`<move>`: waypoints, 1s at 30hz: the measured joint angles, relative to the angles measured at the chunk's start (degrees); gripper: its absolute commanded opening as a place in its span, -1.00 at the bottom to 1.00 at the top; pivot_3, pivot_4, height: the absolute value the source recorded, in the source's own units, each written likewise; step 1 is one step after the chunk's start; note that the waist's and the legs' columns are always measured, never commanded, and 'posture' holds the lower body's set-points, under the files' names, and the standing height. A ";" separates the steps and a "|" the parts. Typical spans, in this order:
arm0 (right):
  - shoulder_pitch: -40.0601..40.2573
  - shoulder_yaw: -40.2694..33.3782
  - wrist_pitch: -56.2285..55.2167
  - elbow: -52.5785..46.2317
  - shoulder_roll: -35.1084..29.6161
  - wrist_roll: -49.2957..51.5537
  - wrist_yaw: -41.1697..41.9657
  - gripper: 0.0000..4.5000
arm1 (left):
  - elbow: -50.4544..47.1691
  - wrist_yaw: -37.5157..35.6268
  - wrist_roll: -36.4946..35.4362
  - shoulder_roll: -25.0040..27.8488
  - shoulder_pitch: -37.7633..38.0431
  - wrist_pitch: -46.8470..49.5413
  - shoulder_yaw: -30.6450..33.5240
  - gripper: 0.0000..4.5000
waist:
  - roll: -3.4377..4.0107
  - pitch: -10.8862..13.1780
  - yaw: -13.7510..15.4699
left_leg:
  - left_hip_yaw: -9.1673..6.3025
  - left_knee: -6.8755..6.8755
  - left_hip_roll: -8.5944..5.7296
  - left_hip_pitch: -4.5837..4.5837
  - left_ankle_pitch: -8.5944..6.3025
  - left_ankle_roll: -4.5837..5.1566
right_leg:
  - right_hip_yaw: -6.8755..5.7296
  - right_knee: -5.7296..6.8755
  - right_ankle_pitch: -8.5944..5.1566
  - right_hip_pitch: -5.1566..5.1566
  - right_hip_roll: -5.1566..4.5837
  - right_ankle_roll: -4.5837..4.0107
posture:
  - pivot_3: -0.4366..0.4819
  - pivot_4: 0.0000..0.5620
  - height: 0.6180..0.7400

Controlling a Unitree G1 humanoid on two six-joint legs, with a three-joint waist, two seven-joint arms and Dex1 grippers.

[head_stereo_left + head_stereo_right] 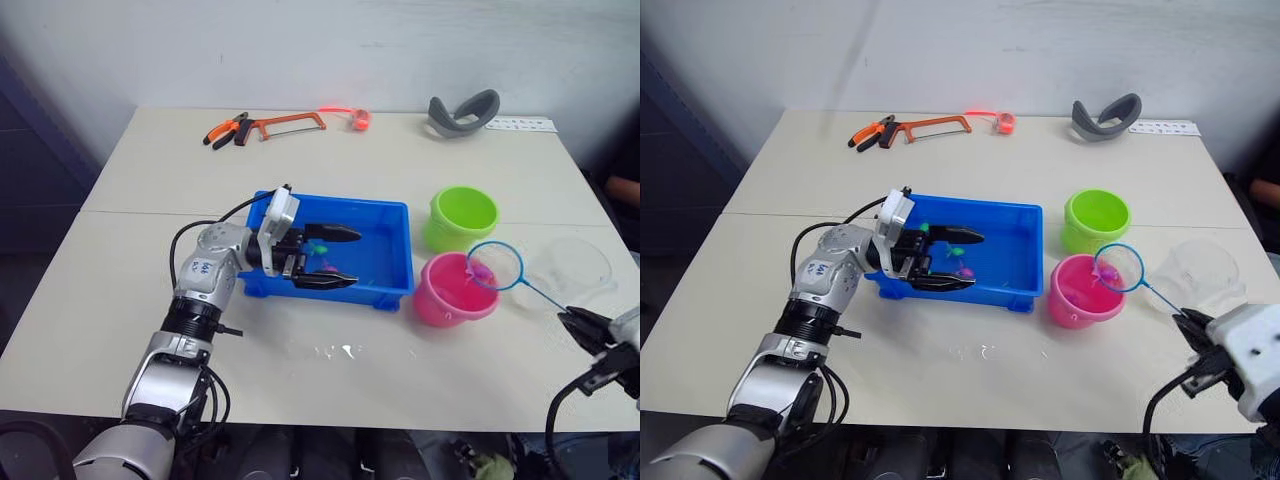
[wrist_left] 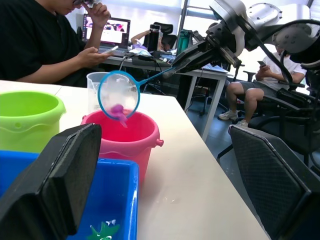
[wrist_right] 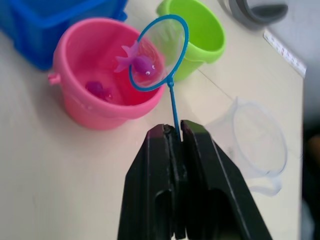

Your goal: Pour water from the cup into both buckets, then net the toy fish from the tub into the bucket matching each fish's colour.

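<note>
While your right gripper [image 3: 176,131] has its two black fingers pressed together on the thin blue handle of the net [image 3: 159,52], the net's hoop hangs over the pink bucket [image 3: 97,85], which stands near the worktop's right edge, and you can see a magenta fish [image 3: 136,62] lying in the mesh. A second magenta fish [image 3: 98,90] sits down inside that bucket. Your left gripper [image 1: 335,257] has its fingers spread wide apart with nothing between them; it reaches over the blue tub [image 1: 385,250] at the middle of the worktop, and whether a fingertip touches the tub's wall you cannot tell. Small fish lie in the tub by those fingers: a green fish [image 2: 104,231] is plain, while the others are partly hidden behind the fingers. The green bucket [image 1: 463,217] stands just beside the pink one, toward the far edge, and what it holds is hard to make out. The clear cup [image 1: 572,270] rests upright close to the worktop's right edge, beyond the net handle. Along the far edge lie pliers [image 1: 226,130], a hacksaw [image 1: 288,123] and a grey curved object [image 1: 463,112]. The left wrist view shows people [image 2: 35,40] seated at desks behind
</note>
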 measured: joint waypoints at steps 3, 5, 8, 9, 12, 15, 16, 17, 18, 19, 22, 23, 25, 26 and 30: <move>0.84 1.80 -14.05 4.07 1.12 -7.62 -1.80 -1.00 | 0.01 0.01 0.14 -0.18 -0.01 -0.05 -0.01 0.96 | 0.00 0.00 -0.02 | 0.04 0.00 0.01 0.04 0.01 0.00 | 0.00 0.02 0.01 0.00 0.01 0.02 | -0.05 -0.47 1.00; 0.50 2.72 -20.78 5.76 2.04 -10.97 -3.57 -1.00 | -0.02 0.06 0.18 -0.35 -0.01 -0.05 -0.01 0.96 | 0.00 0.00 -0.03 | 0.03 0.00 0.02 0.04 0.02 -0.02 | 0.01 0.03 0.00 -0.01 0.01 0.01 | -0.05 -0.47 1.00; 0.87 3.12 -32.54 9.20 1.51 -19.37 -6.90 -1.00 | -0.29 0.24 0.21 -0.48 0.03 0.03 -0.05 0.96 | 0.00 0.00 -0.04 | 0.03 0.00 0.02 0.04 0.02 -0.02 | 0.08 0.01 0.00 0.00 0.01 0.01 | -0.05 -0.47 1.00; 0.96 3.15 -36.59 10.77 1.39 -22.30 -8.15 -1.00 | -0.44 0.35 0.21 -0.48 0.04 0.04 -0.05 0.96 | 0.00 0.00 -0.05 | 0.03 0.00 0.02 0.04 0.02 -0.02 | 0.11 0.00 0.00 0.00 0.01 0.01 | -0.05 -0.47 1.00; 0.85 3.25 -44.45 13.96 1.38 -28.24 -11.58 -1.00 | -0.70 0.71 0.21 -0.25 0.39 0.13 -0.04 0.96 | 0.00 0.00 -0.01 | 0.03 0.00 0.02 0.04 0.02 -0.02 | 0.22 0.00 0.00 0.00 0.01 0.01 | -0.05 -0.47 1.00; 0.36 3.23 -49.72 15.75 1.28 -33.91 -14.84 -1.00 | -0.82 1.07 0.21 0.00 1.06 0.15 0.02 0.96 | 0.00 0.00 -0.09 | 0.02 0.00 0.03 0.05 0.03 -0.04 | 0.24 0.01 0.00 0.00 0.02 0.01 | -0.05 -0.47 1.00; -0.14 3.23 -51.29 16.35 1.18 -35.77 -16.18 -1.00 | -0.83 1.21 0.21 0.05 1.20 0.17 0.03 0.96 | 0.00 0.00 -0.10 | 0.02 0.00 0.04 0.04 0.04 -0.06 | 0.24 0.01 0.00 0.00 0.03 0.01 | -0.05 -0.47 1.00; -0.59 3.23 -52.31 16.98 1.10 -37.11 -17.19 -1.00 | -0.86 1.28 0.21 0.09 1.21 0.17 0.03 0.96 | 0.00 0.00 -0.10 | 0.02 0.00 0.04 0.04 0.05 -0.06 | 0.24 0.01 0.00 0.00 0.03 0.01 | -0.05 -0.47 1.00; -1.23 3.23 -53.46 17.76 0.95 -39.06 -18.49 -1.00 | -0.99 1.31 0.21 0.16 1.22 0.15 0.10 0.96 | 0.00 0.00 -0.11 | 0.02 0.00 0.04 0.05 0.05 -0.06 | 0.25 0.01 0.00 0.00 0.04 0.01 | -0.05 -0.47 1.00; -1.61 3.23 -54.32 18.27 0.87 -40.65 -19.60 -1.00 | -1.04 1.35 0.21 0.19 1.23 0.12 0.13 0.96 | 0.00 0.00 -0.11 | 0.02 0.00 0.04 0.05 0.05 -0.06 | 0.26 0.02 0.00 0.00 0.04 0.00 | -0.05 -0.47 1.00; -2.05 3.61 -56.71 19.88 0.69 -45.14 -22.81 -1.00 | -1.07 1.53 0.21 0.44 1.35 -0.02 0.24 0.96 | 0.00 0.00 -0.04 | 0.01 0.00 0.04 0.04 0.05 -0.06 | 0.25 0.01 0.00 0.00 0.04 0.00 | -0.05 -0.47 1.00; -1.86 4.39 -57.57 20.03 0.79 -46.28 -23.74 -1.00 | -1.07 1.59 0.21 0.58 1.39 -0.04 0.25 0.96 | 0.00 0.00 -0.08 | 0.01 0.00 0.05 0.04 0.05 -0.07 | 0.25 0.01 0.00 0.00 0.05 0.00 | -0.05 -0.47 1.00; -1.14 5.71 -59.85 20.03 1.76 -48.43 -25.65 -1.00 | -1.19 1.67 0.21 0.67 1.45 -0.12 0.27 0.96 | 0.00 0.00 -0.07 | 0.01 0.00 0.05 0.04 0.05 -0.07 | 0.25 0.02 -0.01 0.00 0.05 -0.01 | -0.05 -0.47 1.00; -1.08 5.72 -60.40 20.01 2.31 -49.55 -26.87 -1.00 | -1.31 1.73 0.21 0.76 1.50 -0.20 0.30 0.96 | 0.00 0.00 -0.09 | 0.02 0.00 0.05 0.04 0.06 -0.07 | 0.26 0.02 -0.01 0.00 0.05 -0.01 | -0.05 -0.47 1.00; -1.32 4.85 -60.37 20.03 2.75 -51.87 -30.64 -1.00 | -1.93 2.03 0.20 1.17 1.86 -0.60 0.69 0.96 | 0.00 0.00 -0.14 | 0.01 0.00 0.06 0.06 0.07 -0.07 | 0.28 0.02 -0.01 0.01 0.06 -0.01 | -0.05 -0.47 1.00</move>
